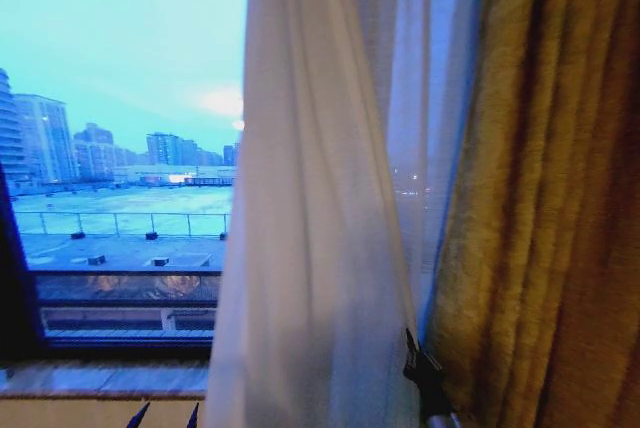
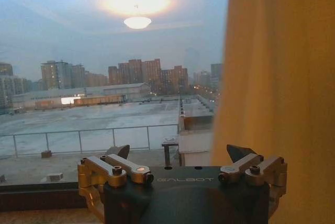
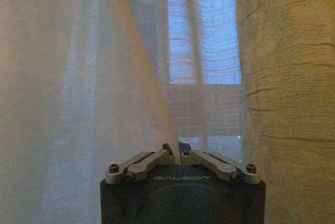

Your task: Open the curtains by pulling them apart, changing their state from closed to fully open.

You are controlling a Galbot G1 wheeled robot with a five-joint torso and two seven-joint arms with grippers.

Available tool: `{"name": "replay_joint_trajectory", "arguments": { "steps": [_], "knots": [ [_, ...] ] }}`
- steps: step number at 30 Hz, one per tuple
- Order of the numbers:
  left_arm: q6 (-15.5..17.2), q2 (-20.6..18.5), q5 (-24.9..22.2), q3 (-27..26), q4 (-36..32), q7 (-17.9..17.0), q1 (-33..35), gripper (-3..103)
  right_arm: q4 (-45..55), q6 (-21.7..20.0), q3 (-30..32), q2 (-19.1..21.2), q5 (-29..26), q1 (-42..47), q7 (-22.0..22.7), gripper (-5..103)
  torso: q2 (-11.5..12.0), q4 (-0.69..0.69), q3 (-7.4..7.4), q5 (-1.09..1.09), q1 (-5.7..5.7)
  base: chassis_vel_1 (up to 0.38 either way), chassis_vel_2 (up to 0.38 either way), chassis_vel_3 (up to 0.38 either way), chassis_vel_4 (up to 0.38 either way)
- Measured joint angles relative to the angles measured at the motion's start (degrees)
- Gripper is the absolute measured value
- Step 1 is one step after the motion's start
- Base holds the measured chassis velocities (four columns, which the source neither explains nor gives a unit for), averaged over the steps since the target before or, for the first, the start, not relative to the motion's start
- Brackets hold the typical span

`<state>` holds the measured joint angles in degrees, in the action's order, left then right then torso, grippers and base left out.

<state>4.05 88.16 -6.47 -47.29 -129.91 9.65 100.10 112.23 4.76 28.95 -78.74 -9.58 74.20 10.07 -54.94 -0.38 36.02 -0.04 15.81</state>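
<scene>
Pinched at my right gripper (image 3: 175, 149) is a fold of the sheer white curtain (image 1: 320, 248), bunched beside the golden drape (image 1: 550, 198). It looks light, limp and snag-prone; I'd grip gathered folds low down. Left gripper (image 2: 178, 153) hangs open, empty, facing the window (image 1: 120, 148).

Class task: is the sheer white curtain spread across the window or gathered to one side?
Gathered: the sheer curtain bunches beside the golden drape, leaving bare window on the left.
</scene>
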Motion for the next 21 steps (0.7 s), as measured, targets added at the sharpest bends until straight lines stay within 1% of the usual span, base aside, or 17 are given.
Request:
{"name": "replay_joint_trajectory", "arguments": {
  "steps": [1,3,6,7,9,10,13,15,18,19,21],
  "knots": [
    [0.0,0.0,0.0,0.0,0.1,0.0,-0.1,100,-0.1,0.2,0.0,0.0,0.0,0.0,0.0,3,0.0,0.0,0.0,0.04,-0.01,0.0,0.0,0.0,0.0],
    [0.0,0.0,0.0,0.0,0.1,0.0,-0.1,100,-0.2,0.5,0.0,0.0,0.0,0.1,0.0,3,0.0,-0.01,0.0,0.06,-0.01,0.0,0.0,0.0,0.0],
    [0.0,0.0,0.0,0.0,0.2,0.0,-0.2,100,-0.5,1.1,0.0,0.0,0.3,0.2,-0.1,19,0.0,-0.01,0.0,0.04,-0.01,0.0,0.0,0.0,0.0],
    [0.0,0.0,0.0,0.0,0.2,0.0,-0.2,100,-0.5,1.1,0.0,0.0,0.3,0.2,-0.1,19,0.0,-0.01,0.0,0.04,-0.01,0.0,0.0,0.0,0.0],
    [0.0,-0.1,0.0,0.0,0.4,0.0,-0.3,100,-0.7,1.5,0.0,0.0,1.0,0.2,-0.1,30,0.0,0.0,0.0,0.02,-0.01,0.0,0.0,0.0,0.0],
    [0.0,-0.1,0.0,0.0,0.4,0.0,-0.3,100,-0.7,1.5,0.0,0.0,1.0,0.2,-0.1,30,0.0,0.0,0.0,0.02,-0.01,0.0,0.0,0.0,0.0],
    [0.1,-0.1,-0.1,0.0,0.5,0.0,-0.4,100,-0.9,1.9,0.0,0.0,1.2,0.3,-0.1,46,0.0,0.01,0.0,0.02,-0.01,0.0,0.0,0.0,0.0],
    [0.0,-0.1,-0.1,0.0,0.5,0.0,-0.4,100,-0.9,2.0,0.0,0.0,1.2,0.4,-0.1,46,0.0,0.0,0.0,0.02,-0.01,0.0,0.0,0.0,0.0],
    [0.1,-0.1,-0.2,0.0,0.6,0.0,-0.6,100,-0.9,2.0,0.0,0.0,1.2,0.4,-0.1,63,0.0,0.0,0.0,0.04,-0.01,0.0,0.0,0.0,0.0],
    [0.1,-0.1,-0.2,0.0,0.6,0.0,-0.6,100,-0.9,2.0,0.0,0.0,1.2,0.4,-0.1,63,0.0,0.0,0.0,0.04,-0.01,0.0,0.0,0.0,0.0],
    [0.1,-0.1,-0.2,0.0,0.6,0.0,-0.7,100,-1.0,2.4,0.0,0.0,1.1,0.5,-0.1,73,0.0,0.0,0.0,0.03,-0.01,0.0,0.0,0.0,0.0]
  ]
}}
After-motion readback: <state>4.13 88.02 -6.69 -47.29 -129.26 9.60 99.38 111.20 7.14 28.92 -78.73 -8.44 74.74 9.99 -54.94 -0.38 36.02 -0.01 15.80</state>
